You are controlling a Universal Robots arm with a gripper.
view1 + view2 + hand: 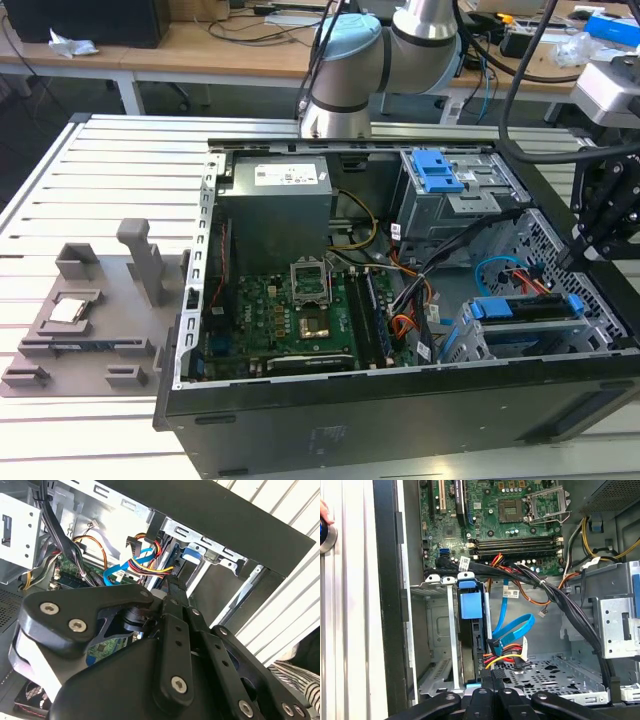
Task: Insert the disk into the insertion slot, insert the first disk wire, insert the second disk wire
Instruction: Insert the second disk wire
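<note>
Slatted aluminium tabletop (100, 180) carries an open desktop computer case (300, 440) lying on its side, with cluttered wooden benches behind it at twelve o'clock in the exterior view. Inside the case, the perforated silver insertion slot (478, 348) sits at about four o'clock. The disk (525, 312) is already seated in it, standing on edge. Its upper edge runs roughly from nine to three o'clock across the exterior view, with the blue carrier's tab end toward the motherboard (255, 310). Because we see the disk edge-on (474, 650), its own label is hidden.

We find a white label on the power supply (275, 215) at ten o'clock, and small white tags on the cable bundle in the first wrist view. None of the print is legible to us.

A blue data cable (512, 630) and a bunch of red, yellow and black wires (506, 658) both reach the disk's end nearest the gripper (493, 675). Their plugs are partly covered. The gripper's fingers (481, 700) stand pressed almost together just beside the coloured wires' black plug. We cannot tell whether anything is pinched between them.

A taller bay with a blue latch (437, 170) stands at one o'clock, and a grey fixture tray (90, 330) lies on the table at nine o'clock.
</note>
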